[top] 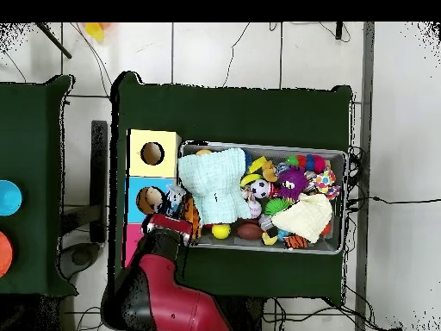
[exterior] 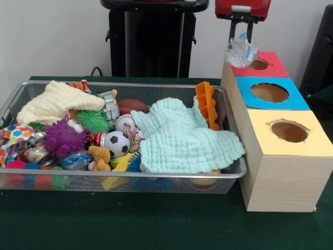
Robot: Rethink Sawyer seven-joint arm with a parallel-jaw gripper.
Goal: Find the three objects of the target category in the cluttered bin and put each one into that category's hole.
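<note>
Upper right: gripper [exterior: 242, 37] clamped on clear crinkled wrapper [exterior: 241, 51], above red box [exterior: 270, 66], beside blue-topped hole [exterior: 269, 92]. No readable writing.

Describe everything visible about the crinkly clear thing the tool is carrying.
The crumpled clear plastic item looks like thin, shiny film with bluish glints, bunched into a loose wad. It hangs pinched in the tool, clear of every surface, above the boxes and in front of the red-topped box's hole. From overhead it shows between the arm and the blue-topped box. What it is exactly cannot be told.
</note>
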